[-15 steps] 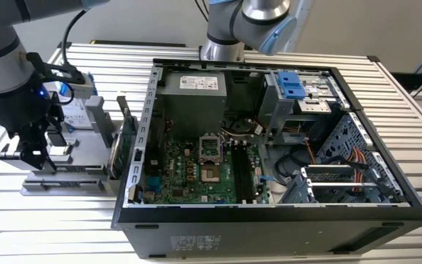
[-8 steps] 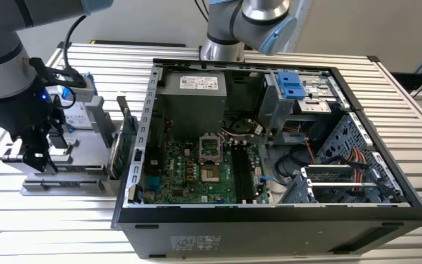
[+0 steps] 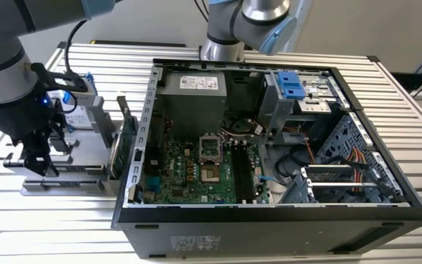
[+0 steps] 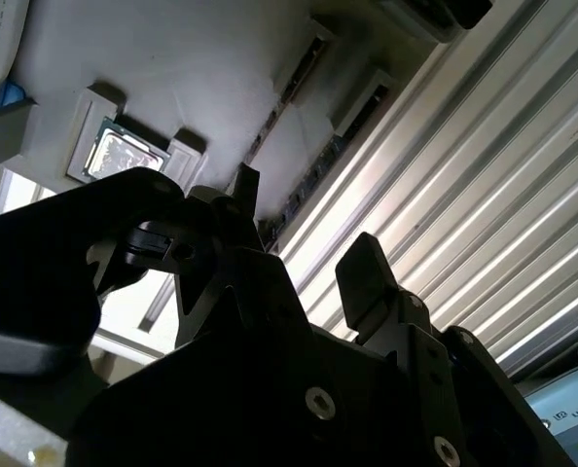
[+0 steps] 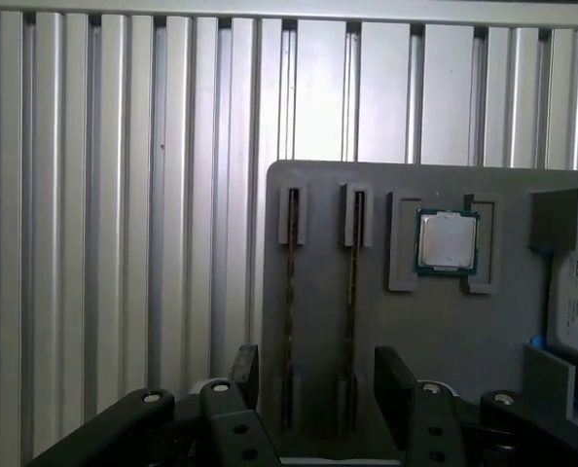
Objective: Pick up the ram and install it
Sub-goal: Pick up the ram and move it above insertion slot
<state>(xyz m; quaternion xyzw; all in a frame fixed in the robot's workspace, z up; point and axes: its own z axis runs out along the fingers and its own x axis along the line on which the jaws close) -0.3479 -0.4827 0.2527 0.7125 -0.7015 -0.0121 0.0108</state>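
Gripper (image 5: 318,377) hovers over ram (image 5: 352,292); spread wide.

Exterior view looks down on the computer case (image 3: 270,234); both wrist views sit close over the parts tray (image 5: 318,282) (image 4: 182,68).

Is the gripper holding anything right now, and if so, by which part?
Nothing is held. The gripper is open over the grey tray, fingers apart with nothing between them. Both ram sticks sit in their tray slots.

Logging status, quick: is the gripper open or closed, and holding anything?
The gripper is open, holding nothing, near the ram sticks.
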